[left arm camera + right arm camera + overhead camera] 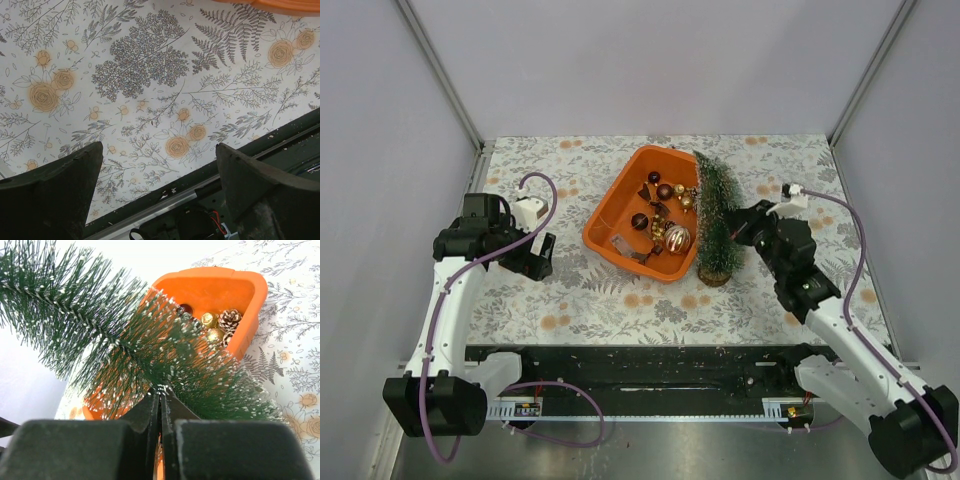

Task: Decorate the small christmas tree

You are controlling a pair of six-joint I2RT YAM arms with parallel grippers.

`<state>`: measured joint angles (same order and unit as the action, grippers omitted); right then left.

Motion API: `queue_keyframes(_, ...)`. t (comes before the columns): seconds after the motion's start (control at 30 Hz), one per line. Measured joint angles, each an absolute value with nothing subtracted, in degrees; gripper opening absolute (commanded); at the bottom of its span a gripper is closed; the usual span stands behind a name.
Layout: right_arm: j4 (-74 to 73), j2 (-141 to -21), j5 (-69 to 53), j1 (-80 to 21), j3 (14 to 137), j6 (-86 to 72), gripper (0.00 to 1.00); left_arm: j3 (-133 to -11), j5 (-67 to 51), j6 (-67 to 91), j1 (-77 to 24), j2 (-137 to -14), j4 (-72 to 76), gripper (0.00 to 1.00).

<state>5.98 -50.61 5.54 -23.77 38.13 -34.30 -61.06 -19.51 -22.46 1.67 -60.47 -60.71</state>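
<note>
Your right pincer is pinched shut in the bristles of the small christmas tree — dark green, white-flecked bottle-brush cone, round brown base — roughly upright beside the orange plastic tub, at its right rim. Left pincer gapes wide over floral tablecloth, well left of the tub.

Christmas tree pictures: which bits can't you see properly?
- Right wrist view: whether the right tool pinches the small christmas tree by stem or bristles; bristles bury it.
- Right wrist view: most of the orange tub; the tree covers it.
- Left wrist view: the tub, cut by the top edge.
- Top view: baubles, too small to tell apart.
</note>
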Motion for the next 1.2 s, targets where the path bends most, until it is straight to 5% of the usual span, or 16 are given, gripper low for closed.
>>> queue_keyframes(0.67,-2.1,-25.8,6.3,-24.4,26.5,-32.8,0.01,-68.8,-18.7,-14.7,-8.7,-71.3,-55.4,0.99)
queue_keyframes(0.87,-6.4,-20.6,5.2,-24.4,25.8,-32.9,0.26,-73.2,-15.2,-10.8,-13.8,-77.9,-51.0,0.99)
queue_keyframes(1.2,-16.3,-15.9,3.0,-24.4,25.8,-32.6,0.47,-75.0,-10.7,-7.6,-16.5,-88.6,-45.8,0.83)
